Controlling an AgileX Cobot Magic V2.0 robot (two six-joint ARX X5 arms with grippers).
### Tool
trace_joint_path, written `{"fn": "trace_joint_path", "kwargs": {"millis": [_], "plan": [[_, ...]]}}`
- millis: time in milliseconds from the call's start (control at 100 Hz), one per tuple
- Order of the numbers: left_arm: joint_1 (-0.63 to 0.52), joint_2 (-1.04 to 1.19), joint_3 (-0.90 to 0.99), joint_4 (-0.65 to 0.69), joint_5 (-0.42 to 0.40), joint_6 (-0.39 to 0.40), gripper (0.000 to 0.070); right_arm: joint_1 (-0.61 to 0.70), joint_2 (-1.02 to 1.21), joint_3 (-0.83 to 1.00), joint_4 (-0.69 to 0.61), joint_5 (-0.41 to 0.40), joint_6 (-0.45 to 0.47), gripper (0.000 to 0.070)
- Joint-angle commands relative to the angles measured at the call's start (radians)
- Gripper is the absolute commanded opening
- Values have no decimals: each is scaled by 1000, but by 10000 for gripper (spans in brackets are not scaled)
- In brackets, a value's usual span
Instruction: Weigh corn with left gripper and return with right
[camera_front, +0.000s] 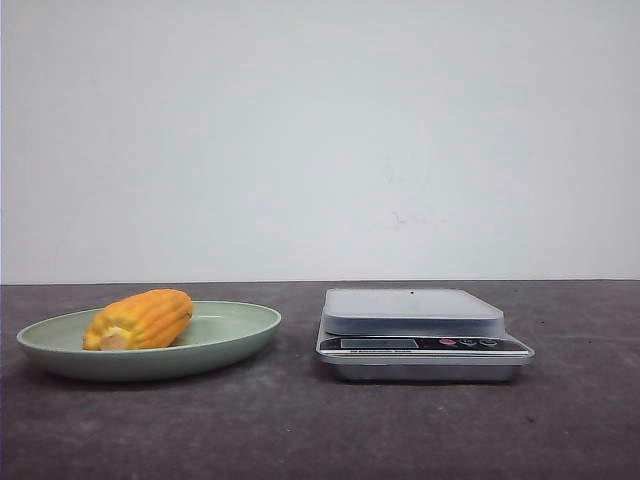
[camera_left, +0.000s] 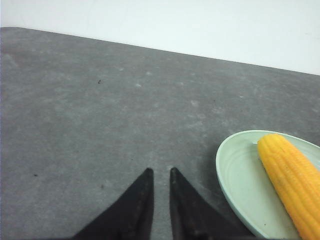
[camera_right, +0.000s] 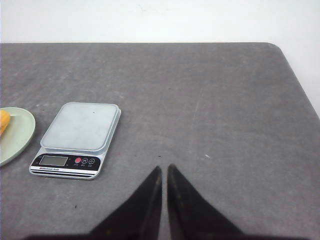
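Observation:
The corn (camera_front: 140, 319), a stubby yellow-orange cob with a paler cut end facing front left, lies on a pale green plate (camera_front: 235, 326) at the table's left. The plate and corn also show in the left wrist view, plate (camera_left: 239, 175) and corn (camera_left: 292, 181). My left gripper (camera_left: 160, 171) hovers over bare table left of the plate, its black fingers nearly together and empty. My right gripper (camera_right: 164, 167) is over bare table to the right of the scale (camera_right: 80, 127), its fingers nearly together and empty. Neither gripper shows in the front view.
A silver digital kitchen scale (camera_front: 413, 312) with an empty platform stands right of the plate, with a gap between them. The table is dark grey, with a white wall behind. The table's far right corner (camera_right: 272, 46) shows in the right wrist view.

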Motion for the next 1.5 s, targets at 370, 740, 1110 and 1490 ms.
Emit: {"fn": "trace_joint_path", "kwargs": {"millis": [370,740,1110,1490], "plan": [[3,-1,-18,-4,4,13,17,3,-1,14,13,0,9,11],[3,-1,-18,-4,4,13,17,3,-1,14,13,0,9,11],[3,-1,-18,-4,4,13,16,-45,-21,-36,200,26,-80,11],[3,-1,-18,-4,4,13,17,-240,-198,-733,953,-9,-80,11]]}}
